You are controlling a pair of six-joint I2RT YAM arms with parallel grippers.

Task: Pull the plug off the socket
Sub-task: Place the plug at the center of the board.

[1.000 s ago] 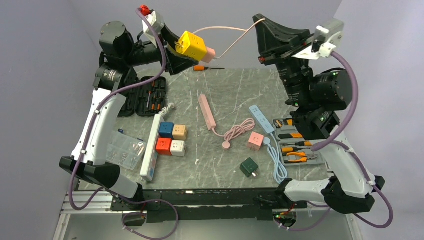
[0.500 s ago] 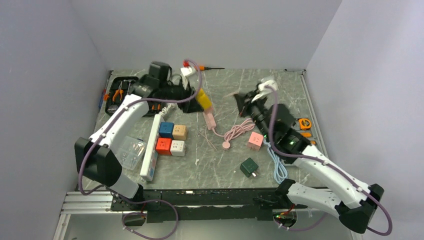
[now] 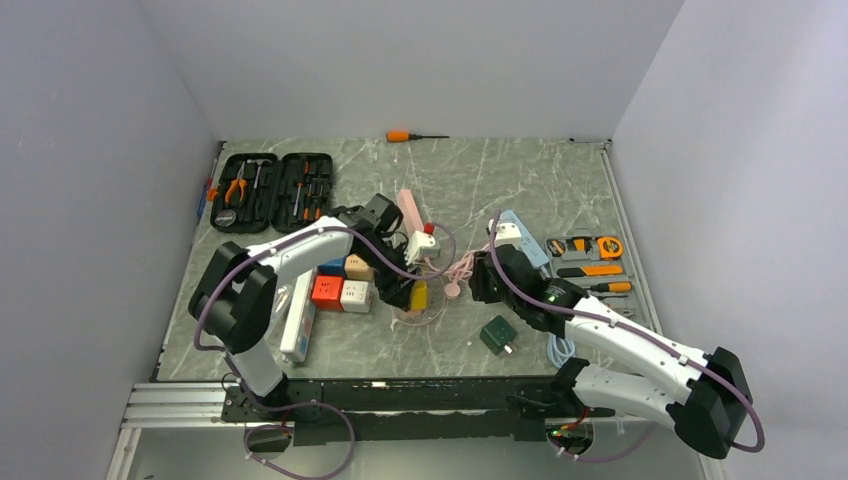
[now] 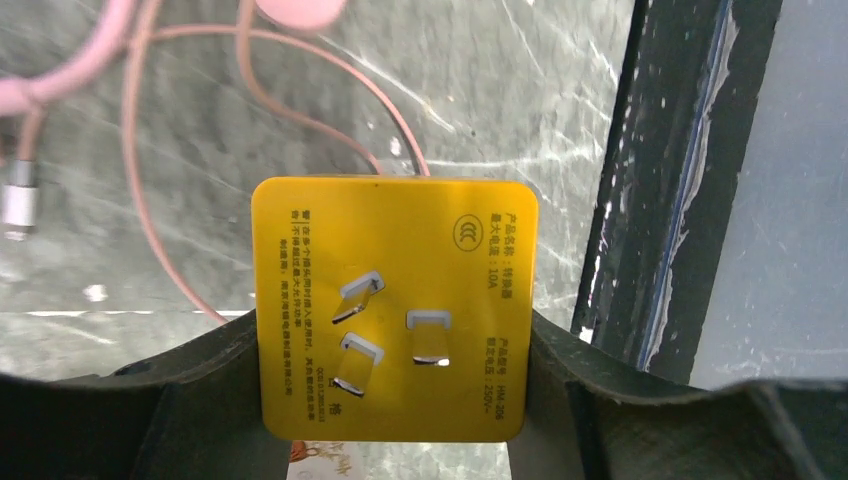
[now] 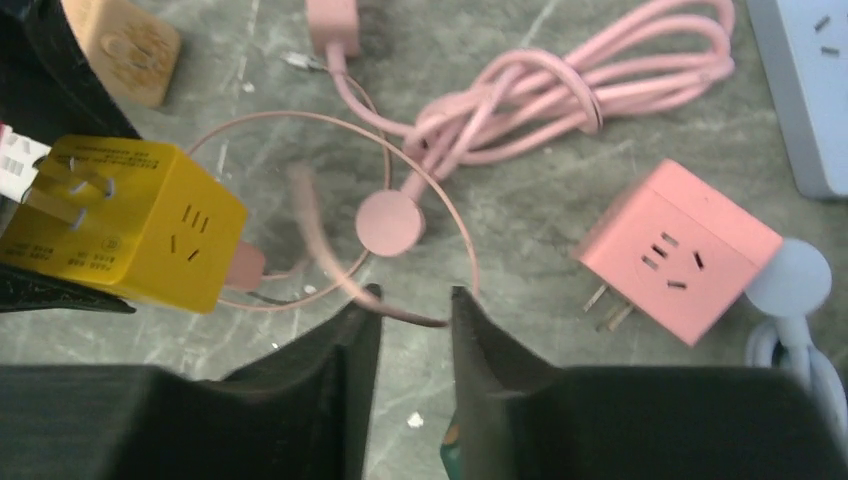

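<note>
My left gripper (image 4: 395, 400) is shut on the yellow cube socket (image 4: 395, 300), gripping it on both sides with its three pins facing the camera. It hangs low over the table middle (image 3: 418, 297). A small pink plug (image 5: 245, 267) sits in the yellow socket's (image 5: 130, 225) side face. Its thin pink cable (image 5: 310, 215) loops over the table and crosses the gap between my right gripper's (image 5: 412, 300) parted fingertips. The right gripper (image 3: 478, 280) is open, just right of the socket.
Near the right gripper lie a pink cube adapter (image 5: 680, 245), a coiled pink cord (image 5: 560, 95) and a blue power strip (image 5: 810, 100). Coloured cubes (image 3: 340, 280), a white power strip (image 3: 300, 310), a green adapter (image 3: 497, 335) and tool cases (image 3: 270, 190) surround the middle.
Both arms have come down from high above the table to just over its middle, the left carrying the yellow socket. The right gripper's jaws have parted from shut.
</note>
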